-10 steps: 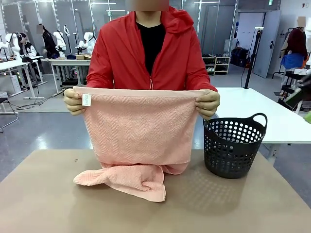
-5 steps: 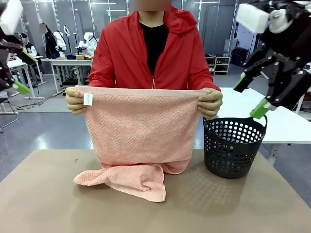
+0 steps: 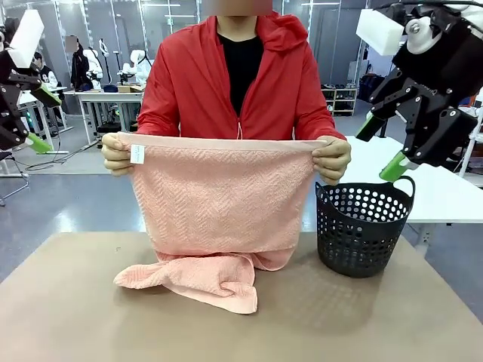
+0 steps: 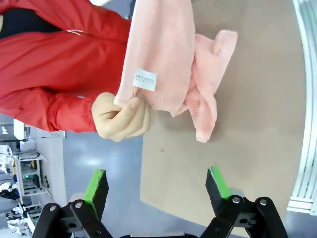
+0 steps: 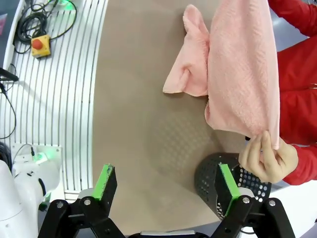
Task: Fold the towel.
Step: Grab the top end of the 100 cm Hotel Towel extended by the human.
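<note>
Jaws spread wide and empty on both grippers, raised at either side of a held-up towel point(image 3: 219, 196).

The left gripper point(image 3: 41, 119) hangs in the air off the table's point(image 3: 68, 317) left edge, and the right gripper point(image 3: 381, 147) hangs above the basket point(image 3: 362, 230); neither touches anything. Across the table a person in a red jacket point(image 3: 189, 83) pinches the towel's top corners, one in each hand point(image 3: 115, 154), and stretches the top hem flat at chest height. A small white label point(image 3: 135, 154) sits by the corner nearest the left gripper. The towel drops straight to the table's far edge near the middle, where its lower end lies bunched and rumpled on the surface. The black holed basket stands just beside it, toward the far right corner.
</note>
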### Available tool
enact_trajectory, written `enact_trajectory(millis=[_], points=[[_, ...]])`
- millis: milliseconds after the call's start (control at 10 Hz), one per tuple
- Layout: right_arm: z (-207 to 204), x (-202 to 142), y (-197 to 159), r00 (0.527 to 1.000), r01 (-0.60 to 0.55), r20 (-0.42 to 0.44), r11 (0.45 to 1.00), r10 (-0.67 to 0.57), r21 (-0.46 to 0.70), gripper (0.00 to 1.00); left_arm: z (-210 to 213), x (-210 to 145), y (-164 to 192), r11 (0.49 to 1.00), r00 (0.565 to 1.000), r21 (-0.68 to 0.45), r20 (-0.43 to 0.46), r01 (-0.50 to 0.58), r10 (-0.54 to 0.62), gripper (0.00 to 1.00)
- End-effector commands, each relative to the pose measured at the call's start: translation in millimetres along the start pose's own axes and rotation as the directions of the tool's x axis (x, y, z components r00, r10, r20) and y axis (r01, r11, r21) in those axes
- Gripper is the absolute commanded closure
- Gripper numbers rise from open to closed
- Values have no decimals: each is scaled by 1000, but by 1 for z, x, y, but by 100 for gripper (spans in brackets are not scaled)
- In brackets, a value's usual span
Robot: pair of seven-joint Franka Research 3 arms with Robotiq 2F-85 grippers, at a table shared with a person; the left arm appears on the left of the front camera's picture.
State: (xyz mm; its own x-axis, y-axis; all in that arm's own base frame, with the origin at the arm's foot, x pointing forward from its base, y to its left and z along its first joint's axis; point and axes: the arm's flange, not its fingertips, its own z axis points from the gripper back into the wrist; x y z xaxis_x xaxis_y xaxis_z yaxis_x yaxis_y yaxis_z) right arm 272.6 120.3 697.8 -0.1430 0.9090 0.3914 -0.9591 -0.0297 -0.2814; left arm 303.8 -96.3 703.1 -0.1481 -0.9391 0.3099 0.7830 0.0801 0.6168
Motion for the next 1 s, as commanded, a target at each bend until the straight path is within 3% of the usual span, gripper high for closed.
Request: enact_trajectory(millis=[0, 100, 300, 400, 500, 600, 900], points=[[1, -2, 3, 1000, 20, -13, 1000, -20, 3, 0, 2, 2, 0, 1000, 1000, 9, -9, -10, 10, 0], [0, 0, 0, 1000, 0, 0, 1000, 0, 0, 0, 0, 0, 0, 1000, 1000, 0, 0, 0, 0, 0], [11, 41, -21, 996, -73, -67, 993, 67, -96, 0, 22, 63, 10, 996, 998, -74, -34, 44, -46, 0], [7, 52, -33, 990, -77, -124, 988, 61, -132, 0, 24, 85, 16, 993, 997, -109, -59, 32, -39, 0], [5, 60, -48, 990, -80, -124, 988, 64, -133, 0, 23, 100, 26, 992, 993, -126, -118, -8, -7, 0], [2, 68, -61, 989, -84, -136, 987, 65, -134, 0, 14, 117, 33, 990, 984, -143, -178, -3, -23, 0], [-25, 90, -103, 986, -73, -159, 991, 54, -115, 0, -36, 144, 60, 983, 977, -180, -215, -21, -18, 0]])
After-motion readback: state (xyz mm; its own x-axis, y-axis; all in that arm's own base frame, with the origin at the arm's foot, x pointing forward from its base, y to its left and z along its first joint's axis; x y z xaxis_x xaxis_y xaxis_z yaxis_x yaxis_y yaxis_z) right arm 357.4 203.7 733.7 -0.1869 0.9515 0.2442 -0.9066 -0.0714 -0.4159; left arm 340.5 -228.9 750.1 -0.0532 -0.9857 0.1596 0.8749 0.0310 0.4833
